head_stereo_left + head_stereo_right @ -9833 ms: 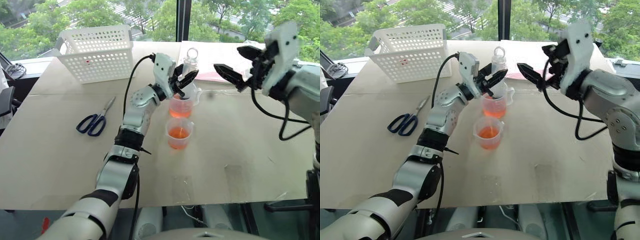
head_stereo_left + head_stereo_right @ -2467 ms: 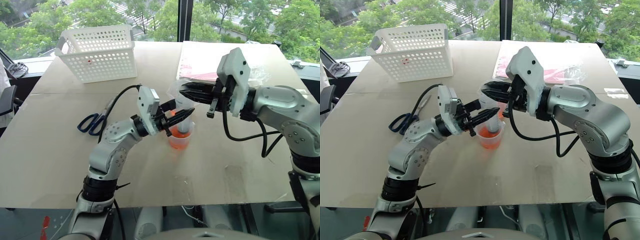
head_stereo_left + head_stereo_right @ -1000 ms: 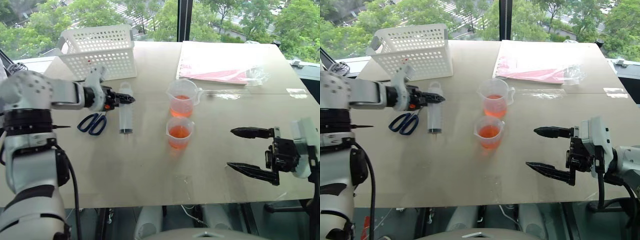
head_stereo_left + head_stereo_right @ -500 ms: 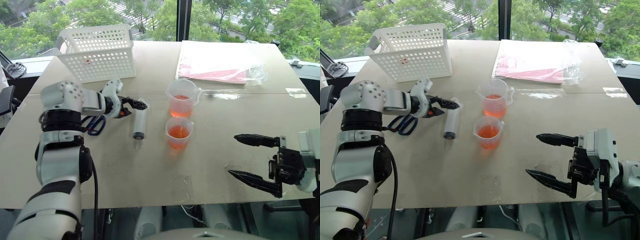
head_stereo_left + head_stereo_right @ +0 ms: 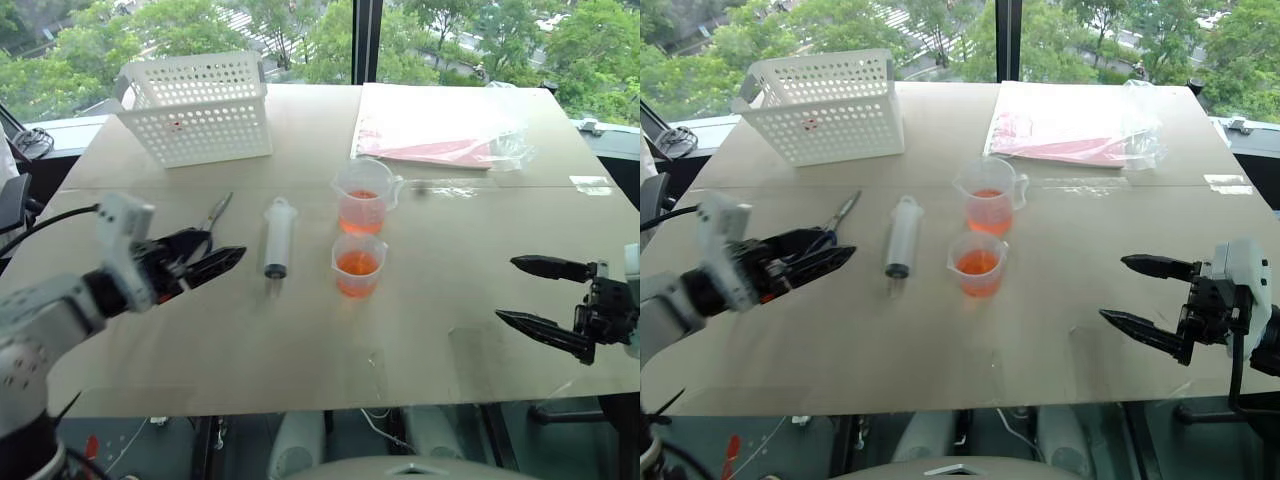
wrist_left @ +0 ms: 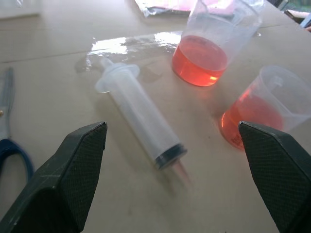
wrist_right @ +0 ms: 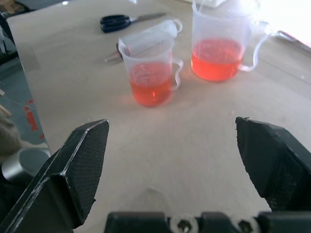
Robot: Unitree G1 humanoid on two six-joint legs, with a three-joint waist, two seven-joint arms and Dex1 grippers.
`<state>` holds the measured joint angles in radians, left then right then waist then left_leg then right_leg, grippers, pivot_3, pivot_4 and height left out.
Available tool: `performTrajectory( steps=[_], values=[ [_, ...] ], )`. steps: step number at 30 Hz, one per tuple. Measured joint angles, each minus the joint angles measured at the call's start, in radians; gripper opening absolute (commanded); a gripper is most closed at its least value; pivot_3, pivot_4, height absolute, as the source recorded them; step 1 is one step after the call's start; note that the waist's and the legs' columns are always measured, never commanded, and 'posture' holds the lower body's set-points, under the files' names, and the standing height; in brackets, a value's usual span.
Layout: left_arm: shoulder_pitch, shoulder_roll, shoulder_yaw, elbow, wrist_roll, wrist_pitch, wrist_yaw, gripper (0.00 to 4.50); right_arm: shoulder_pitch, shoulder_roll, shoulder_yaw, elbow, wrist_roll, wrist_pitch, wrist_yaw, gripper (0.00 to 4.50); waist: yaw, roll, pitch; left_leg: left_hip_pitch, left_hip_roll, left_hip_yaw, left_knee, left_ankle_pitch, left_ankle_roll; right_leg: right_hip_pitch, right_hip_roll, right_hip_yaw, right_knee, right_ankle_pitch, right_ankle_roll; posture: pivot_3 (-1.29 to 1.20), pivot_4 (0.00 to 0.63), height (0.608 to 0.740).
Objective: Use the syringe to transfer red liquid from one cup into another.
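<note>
- The left tool (image 5: 205, 262) hovers low over the worktop (image 5: 300, 340), fingers spread and empty, pointing at the syringe (image 5: 277, 237).
- The syringe lies flat just ahead of that tool, beside the two cups.
- The right tool (image 5: 545, 300) sits out to the right, fingers spread wide, empty, well apart from the small cup (image 5: 358, 264).
- Red liquid (image 5: 358, 265) sits in both the small cup and the larger cup (image 5: 364, 196).

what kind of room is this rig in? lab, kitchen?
Probably an office or lab test bench, not a kitchen: a plain table against a big window over trees, set with measuring cups and a syringe.
</note>
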<state>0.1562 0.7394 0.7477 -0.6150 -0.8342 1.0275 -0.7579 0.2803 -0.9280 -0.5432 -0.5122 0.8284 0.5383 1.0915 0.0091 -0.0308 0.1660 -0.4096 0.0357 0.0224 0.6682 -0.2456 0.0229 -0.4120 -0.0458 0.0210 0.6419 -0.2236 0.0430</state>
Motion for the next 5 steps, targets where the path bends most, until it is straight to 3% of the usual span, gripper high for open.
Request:
performTrajectory(
  steps=[3, 5],
  values=[
    [0.188, -0.042, 0.008, -0.018, 0.072, -0.140, -0.071, 4.40, 0.002, -0.005, 0.004, 0.069, -0.037, -0.018, 0.044, 4.50, 0.005, -0.001, 0.000, -0.001, 0.000, 0.000, 0.000, 0.000, 0.000, -0.001, 0.000, -0.001, 0.000, 0.000, 0.000, 0.00, 0.150, 0.740],
    [0.235, -0.062, 0.007, -0.021, 0.103, -0.206, -0.093, 4.40, 0.001, -0.005, 0.008, 0.104, -0.059, -0.031, 0.065, 4.50, 0.012, 0.000, -0.001, -0.001, 0.000, -0.002, 0.000, 0.000, 0.000, -0.001, 0.000, -0.003, -0.001, -0.001, 0.002, 0.00, 0.150, 0.740]
  ],
)
